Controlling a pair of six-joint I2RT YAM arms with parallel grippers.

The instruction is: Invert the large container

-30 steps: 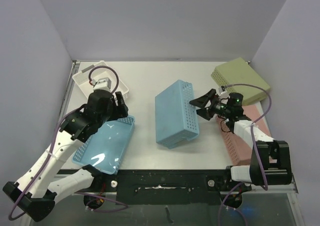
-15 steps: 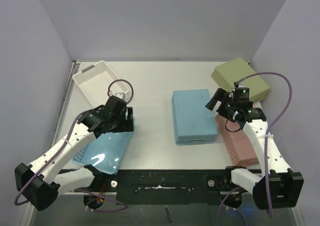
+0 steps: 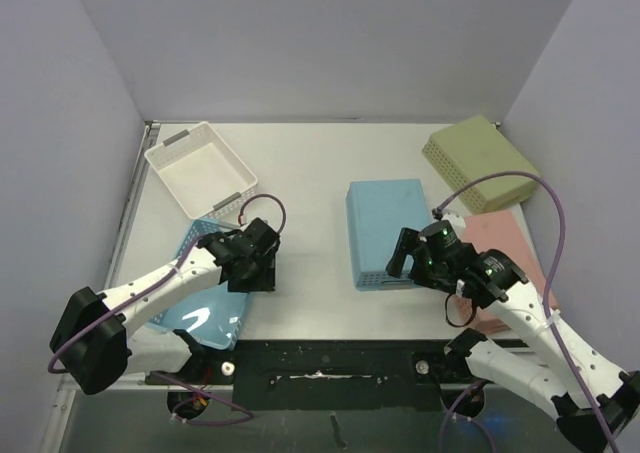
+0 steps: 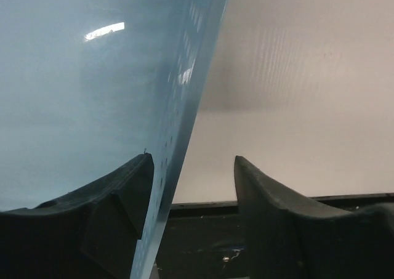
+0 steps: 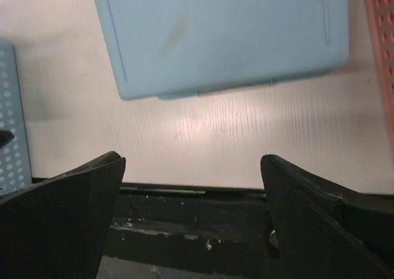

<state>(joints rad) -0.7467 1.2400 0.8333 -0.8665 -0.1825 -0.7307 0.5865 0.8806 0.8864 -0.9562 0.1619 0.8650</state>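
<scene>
The large blue perforated container [image 3: 388, 231] lies bottom up in the middle of the table; its smooth base also shows in the right wrist view [image 5: 221, 36]. My right gripper [image 3: 400, 258] is open and empty, just off the container's near edge and apart from it [image 5: 194, 186]. My left gripper [image 3: 258, 273] is open at the right wall of a light blue basket [image 3: 205, 283]. In the left wrist view the left gripper [image 4: 191, 186] has one finger over the basket's inside [image 4: 80, 76] and the wall runs just beside that finger.
A white basket [image 3: 200, 168] stands at the back left. An olive container [image 3: 480, 153] lies bottom up at the back right. A pink basket [image 3: 505, 258] lies under my right arm. The table's dark near edge [image 5: 203, 223] is close below both grippers.
The blue container went from tipped on its side at my right gripper to flat, bottom up. The right gripper let go and drew back toward the near edge. The left gripper moved nearer along the light blue basket.
</scene>
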